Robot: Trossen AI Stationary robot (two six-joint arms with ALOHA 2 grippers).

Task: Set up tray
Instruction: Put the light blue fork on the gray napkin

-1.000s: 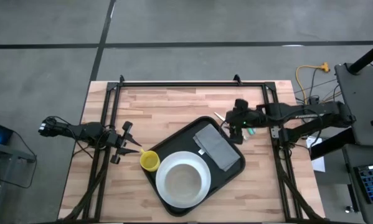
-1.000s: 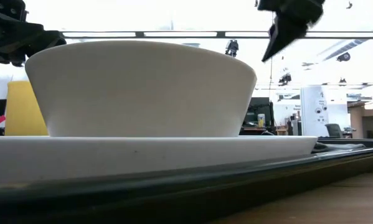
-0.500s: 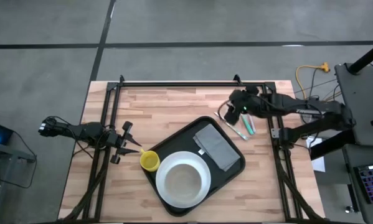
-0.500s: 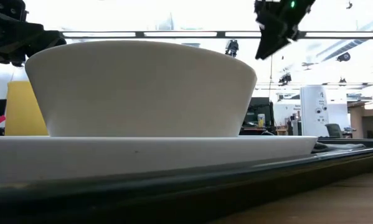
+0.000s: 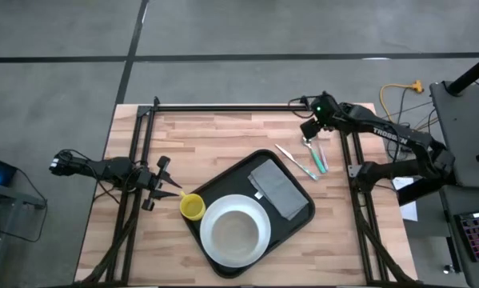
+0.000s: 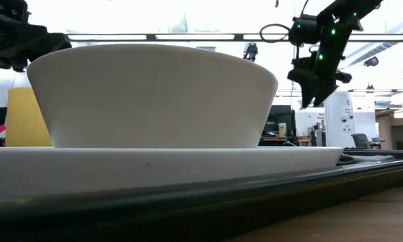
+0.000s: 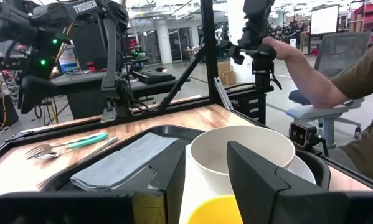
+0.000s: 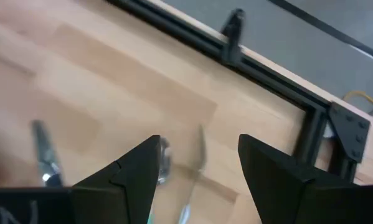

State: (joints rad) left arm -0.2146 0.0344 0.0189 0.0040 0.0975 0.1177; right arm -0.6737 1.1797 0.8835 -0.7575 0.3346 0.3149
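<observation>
The black tray [image 5: 247,210] lies turned at an angle on the wooden table [image 5: 215,140], nearer the front edge than the back rail. On it sits a white plate [image 5: 223,252] with a white bowl [image 5: 237,234] on top, and beside them, toward the back right corner of the tray, a folded grey cloth [image 5: 277,189]. From table height the bowl [image 6: 151,94] fills most of the view, resting on the plate [image 6: 161,168] with the tray's dark rim [image 6: 268,191] below it.

A yellow cup [image 5: 193,207] stands on the tray, at its left corner. The left gripper [image 5: 177,194] is right at the cup, its fingers part open above it, not around it. In the left wrist view the cup [image 7: 214,211] shows beyond the two dark fingers [image 7: 261,180].

The right gripper [image 5: 309,138] hangs above the table near the back right corner, its fingers half open with nothing between them. Below it, on the bare wood to the right of the tray, lie a few pieces of cutlery [image 5: 311,160], one with a green handle, the knife close beside the tray's rim. A person's arm [image 7: 311,74] shows in the room beyond the table
</observation>
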